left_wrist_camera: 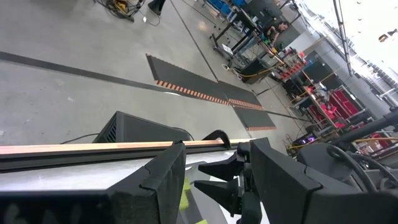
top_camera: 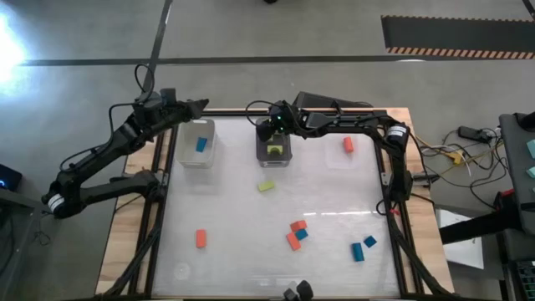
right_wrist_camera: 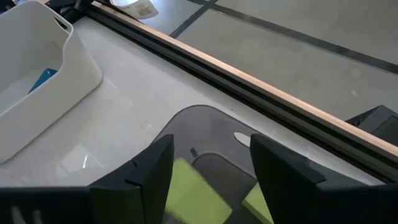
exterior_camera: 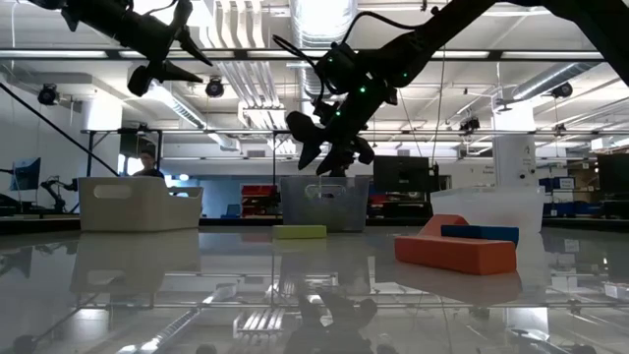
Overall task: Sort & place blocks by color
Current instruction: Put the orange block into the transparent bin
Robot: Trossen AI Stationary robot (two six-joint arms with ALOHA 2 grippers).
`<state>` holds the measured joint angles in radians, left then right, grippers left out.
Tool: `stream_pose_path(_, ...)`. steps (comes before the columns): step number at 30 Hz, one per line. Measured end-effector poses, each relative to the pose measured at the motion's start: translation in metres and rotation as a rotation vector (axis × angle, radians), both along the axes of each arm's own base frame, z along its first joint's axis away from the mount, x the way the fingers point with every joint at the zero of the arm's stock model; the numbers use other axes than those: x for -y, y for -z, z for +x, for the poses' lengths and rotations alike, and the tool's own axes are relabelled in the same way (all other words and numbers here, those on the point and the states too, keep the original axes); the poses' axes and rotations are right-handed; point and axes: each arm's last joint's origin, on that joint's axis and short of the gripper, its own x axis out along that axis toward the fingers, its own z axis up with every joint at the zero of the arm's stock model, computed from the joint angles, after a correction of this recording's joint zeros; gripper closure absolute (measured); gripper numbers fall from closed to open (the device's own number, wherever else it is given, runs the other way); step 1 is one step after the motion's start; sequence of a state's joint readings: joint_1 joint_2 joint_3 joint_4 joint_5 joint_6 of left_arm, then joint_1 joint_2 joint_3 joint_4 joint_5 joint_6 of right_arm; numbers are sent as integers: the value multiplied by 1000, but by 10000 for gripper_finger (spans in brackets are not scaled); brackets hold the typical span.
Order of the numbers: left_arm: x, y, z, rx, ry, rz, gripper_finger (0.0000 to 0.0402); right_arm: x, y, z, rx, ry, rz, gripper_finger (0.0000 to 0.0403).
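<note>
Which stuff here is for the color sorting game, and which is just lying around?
For the job:
- lime green block on the table
- orange-red blocks
- blue blocks
- three bins
- right gripper, open over the middle bin

Just lying about:
- cables beside the table
- striped floor mat

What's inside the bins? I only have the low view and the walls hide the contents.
Observer: In the high view, the left bin holds one blue block.
Operator: And the middle one?
Observer: The grey bin has at least one green block in it. The right pincer hangs open directly above it.
Operator: Where's the left arm in depth?
Observer: The left pincer is open high above the table, about level with the left bin.
</note>
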<state>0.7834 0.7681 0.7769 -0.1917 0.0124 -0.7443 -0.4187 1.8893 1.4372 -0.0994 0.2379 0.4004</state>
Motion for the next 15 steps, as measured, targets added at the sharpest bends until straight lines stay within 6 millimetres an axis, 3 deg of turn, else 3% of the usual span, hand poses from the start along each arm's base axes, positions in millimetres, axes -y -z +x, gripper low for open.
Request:
stream_pose_path(8, 0, 0, 0, 4, -1, -4, 237, -5, -10, -5, 0, -8, 47, 217)
stream_pose_path(15, 2, 0, 2, 15, 80, -17, 237, -17, -38, -11, -35, -83, 123, 230)
